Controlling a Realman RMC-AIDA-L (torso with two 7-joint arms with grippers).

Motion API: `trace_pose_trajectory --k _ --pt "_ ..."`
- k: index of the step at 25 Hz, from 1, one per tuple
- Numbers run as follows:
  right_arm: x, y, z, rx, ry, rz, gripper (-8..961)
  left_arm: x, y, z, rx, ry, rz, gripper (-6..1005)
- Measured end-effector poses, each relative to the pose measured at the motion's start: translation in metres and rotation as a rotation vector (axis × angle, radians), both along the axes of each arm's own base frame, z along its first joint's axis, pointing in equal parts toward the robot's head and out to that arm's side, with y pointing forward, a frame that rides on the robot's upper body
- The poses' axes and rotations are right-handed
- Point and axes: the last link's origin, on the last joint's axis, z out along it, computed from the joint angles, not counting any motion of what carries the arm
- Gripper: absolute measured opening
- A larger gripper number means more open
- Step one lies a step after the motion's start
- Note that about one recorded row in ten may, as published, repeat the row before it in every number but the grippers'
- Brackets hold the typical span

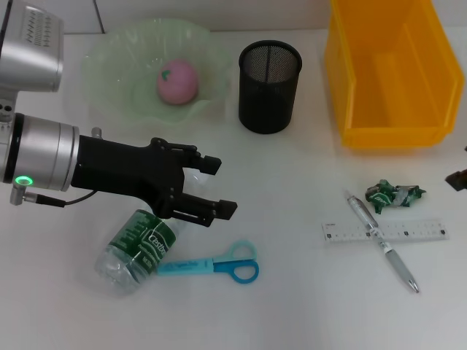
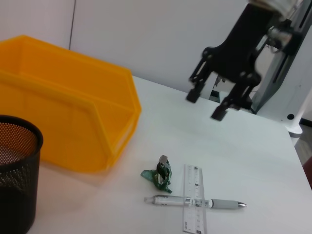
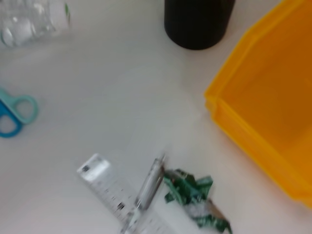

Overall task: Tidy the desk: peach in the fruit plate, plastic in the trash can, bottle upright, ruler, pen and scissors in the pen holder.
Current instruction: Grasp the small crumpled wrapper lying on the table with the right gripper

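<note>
While the left end effector point(image 1: 211, 188) hangs with fingers apart, the bottle point(image 1: 136, 250) below looks light, slippery; grip mid-body.

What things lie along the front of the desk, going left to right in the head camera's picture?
Bottle lying on its side → scissors → ruler, with the pen lying across it.
</note>
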Motion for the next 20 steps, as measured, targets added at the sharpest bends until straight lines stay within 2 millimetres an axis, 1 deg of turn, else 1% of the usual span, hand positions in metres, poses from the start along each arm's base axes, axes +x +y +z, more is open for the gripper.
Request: trace_pose_trajectory --k 1,4,5,6,10,14,15,16,20 --pt "0.0 0.0 0.0 0.0 0.0 0.0 591 0.0 0.0 0.0 0.0 0.0 0.0 833" --pt "0.003 0.01 -0.024 -0.052 -0.03 0.05 578 0.0 0.0 -0.001 -0.003 0.002 -0.002 833" --pt "0.005 0.015 -0.038 -0.09 -0.05 0.084 574 0.001 0.001 -0.002 -0.007 0.001 -0.001 833" --pt "0.005 0.015 -0.038 -0.09 -0.05 0.084 570 0.001 0.001 -0.002 -0.007 0.001 -0.001 833" --pt "0.008 0.023 -0.06 -0.134 -0.089 0.148 554 -0.001 0.001 -0.004 -0.017 -0.001 0.01 833" --pt "0.013 0.031 -0.076 -0.151 -0.099 0.167 537 0.0 0.001 -0.006 -0.023 0.0 0.012 833" --pt "0.016 0.033 -0.084 -0.167 -0.1 0.172 533 -0.001 0.001 -0.006 -0.027 -0.001 0.013 833" --pt "0.016 0.033 -0.084 -0.167 -0.1 0.172 529 -0.001 0.001 -0.006 -0.027 -0.001 0.013 833" --pt "0.022 0.033 -0.096 -0.2 -0.104 0.158 512 -0.001 0.001 -0.007 -0.032 -0.003 0.017 833"
